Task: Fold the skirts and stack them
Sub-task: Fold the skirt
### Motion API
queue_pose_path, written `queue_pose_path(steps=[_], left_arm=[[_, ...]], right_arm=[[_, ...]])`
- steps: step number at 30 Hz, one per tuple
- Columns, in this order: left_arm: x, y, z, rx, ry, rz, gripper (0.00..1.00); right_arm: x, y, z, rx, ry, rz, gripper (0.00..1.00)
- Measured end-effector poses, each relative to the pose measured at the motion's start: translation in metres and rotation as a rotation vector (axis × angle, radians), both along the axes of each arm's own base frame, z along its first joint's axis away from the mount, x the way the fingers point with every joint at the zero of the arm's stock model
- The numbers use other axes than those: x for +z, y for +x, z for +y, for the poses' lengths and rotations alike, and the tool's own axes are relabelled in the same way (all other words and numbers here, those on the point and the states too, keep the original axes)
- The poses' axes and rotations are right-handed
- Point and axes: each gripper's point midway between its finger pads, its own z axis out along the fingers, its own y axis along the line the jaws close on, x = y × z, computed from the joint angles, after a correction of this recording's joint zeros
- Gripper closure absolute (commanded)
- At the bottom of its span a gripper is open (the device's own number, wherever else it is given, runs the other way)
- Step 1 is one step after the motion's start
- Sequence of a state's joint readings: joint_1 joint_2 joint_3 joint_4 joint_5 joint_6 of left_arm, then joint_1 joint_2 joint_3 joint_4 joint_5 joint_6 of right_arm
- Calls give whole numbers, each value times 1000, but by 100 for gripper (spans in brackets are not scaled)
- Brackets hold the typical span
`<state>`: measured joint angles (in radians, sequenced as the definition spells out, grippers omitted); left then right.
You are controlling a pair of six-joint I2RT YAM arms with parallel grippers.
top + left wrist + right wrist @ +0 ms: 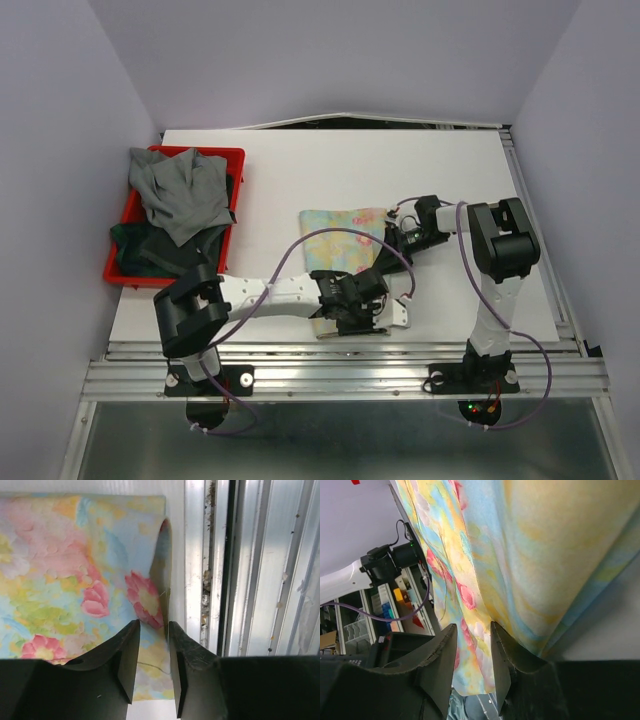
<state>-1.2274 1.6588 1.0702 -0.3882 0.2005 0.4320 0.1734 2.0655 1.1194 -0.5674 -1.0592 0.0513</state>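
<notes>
While the left claw stands narrowly parted over the floral skirt and grip at the right claw cannot be determined, a snagged finger may unroll the fold.

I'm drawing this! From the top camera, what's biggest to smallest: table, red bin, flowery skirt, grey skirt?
1. table
2. red bin
3. flowery skirt and grey skirt: about alike. The left arm covers part of the flowery one, so I can't rank them.

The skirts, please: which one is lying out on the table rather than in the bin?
The pastel floral skirt, yellow-blue with pink flowers, lies on the white table; the grey skirt and dark skirts are heaped in the red bin.
</notes>
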Motion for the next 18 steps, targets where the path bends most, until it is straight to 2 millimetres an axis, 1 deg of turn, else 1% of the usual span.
queue_pose_path(steps=[1, 3, 7, 11, 18], left_arm=[[-1, -2, -2, -5, -2, -4, 59], [-2, -7, -6, -13, -7, -13, 44], [-14, -19, -8, -28, 15, -13, 44], [-29, -23, -7, -23, 57, -19, 43], [-30, -19, -8, 10, 66, -64, 42]], right_arm=[[0, -1, 0, 2, -1, 0, 61], [0, -2, -1, 8, -2, 0, 60], [-1, -7, -1, 20, -5, 7, 61], [-1, -12, -2, 27, -5, 20, 61], [-1, -16, -3, 32, -1, 25, 61]])
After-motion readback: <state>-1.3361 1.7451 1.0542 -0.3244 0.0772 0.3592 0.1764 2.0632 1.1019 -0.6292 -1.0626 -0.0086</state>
